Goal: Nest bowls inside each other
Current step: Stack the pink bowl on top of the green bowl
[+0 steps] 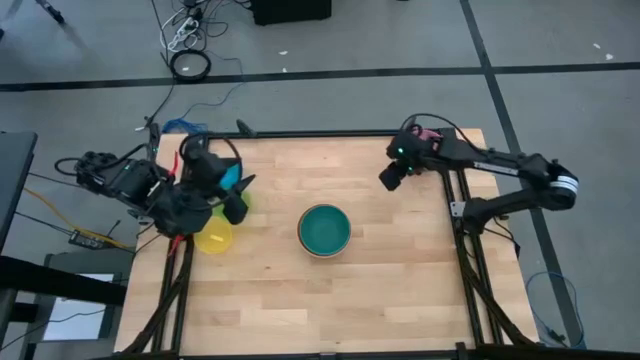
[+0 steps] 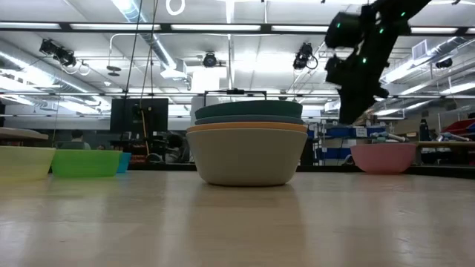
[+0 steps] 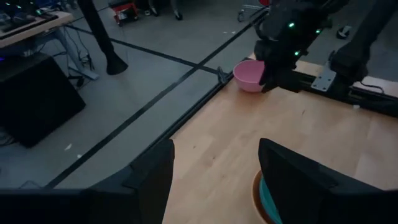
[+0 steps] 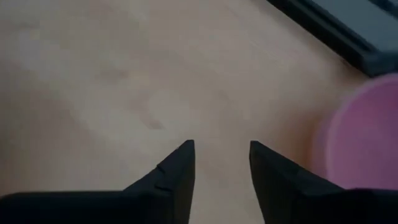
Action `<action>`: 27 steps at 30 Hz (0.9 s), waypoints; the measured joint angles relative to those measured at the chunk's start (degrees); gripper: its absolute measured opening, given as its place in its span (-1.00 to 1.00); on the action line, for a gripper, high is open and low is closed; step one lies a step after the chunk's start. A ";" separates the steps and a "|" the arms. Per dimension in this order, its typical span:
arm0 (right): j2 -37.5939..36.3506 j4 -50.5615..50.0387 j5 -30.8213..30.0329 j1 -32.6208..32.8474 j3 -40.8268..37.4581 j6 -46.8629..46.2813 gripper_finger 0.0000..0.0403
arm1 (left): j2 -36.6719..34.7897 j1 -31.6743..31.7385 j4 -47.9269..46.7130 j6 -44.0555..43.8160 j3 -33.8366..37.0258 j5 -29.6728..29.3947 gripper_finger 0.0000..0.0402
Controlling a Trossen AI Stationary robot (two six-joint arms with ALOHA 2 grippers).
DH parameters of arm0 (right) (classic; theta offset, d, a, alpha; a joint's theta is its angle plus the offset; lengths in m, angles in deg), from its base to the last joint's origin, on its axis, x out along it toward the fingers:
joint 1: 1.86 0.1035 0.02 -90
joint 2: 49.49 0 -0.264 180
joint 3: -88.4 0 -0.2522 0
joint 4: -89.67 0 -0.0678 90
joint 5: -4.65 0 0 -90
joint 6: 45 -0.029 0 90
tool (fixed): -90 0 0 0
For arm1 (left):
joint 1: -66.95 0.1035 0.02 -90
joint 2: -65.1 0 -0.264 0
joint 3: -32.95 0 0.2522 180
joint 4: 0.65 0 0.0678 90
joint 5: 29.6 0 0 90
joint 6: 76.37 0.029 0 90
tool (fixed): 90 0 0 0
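Note:
A stack of nested bowls point(image 1: 323, 230) stands mid-table, pale grey point(image 2: 245, 159) at the bottom and dark green on top. Near the left edge stand a yellow bowl point(image 1: 213, 238), a lime green one point(image 2: 85, 162) and a cyan one point(image 1: 231, 178). My left gripper point(image 1: 237, 205) hangs open beside them, holding nothing, its fingers point(image 3: 292, 180) pointing toward the stack. A pink bowl point(image 3: 250, 74) rests on the table at the far right corner. My right gripper point(image 4: 221, 155) is open above the bare table, just beside the pink bowl point(image 4: 364, 134).
A black frame rail point(image 1: 350, 134) runs along the table's far edge, close behind the pink bowl. Bare wood lies between the stack and the right gripper point(image 1: 391, 177). Cables and the left arm's body point(image 1: 130, 180) crowd the left edge.

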 joint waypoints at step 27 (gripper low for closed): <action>10.26 -4.07 4.66 -19.72 0.15 5.66 -0.36 | -0.37 -3.68 -7.97 -10.10 0.02 -2.14 0.21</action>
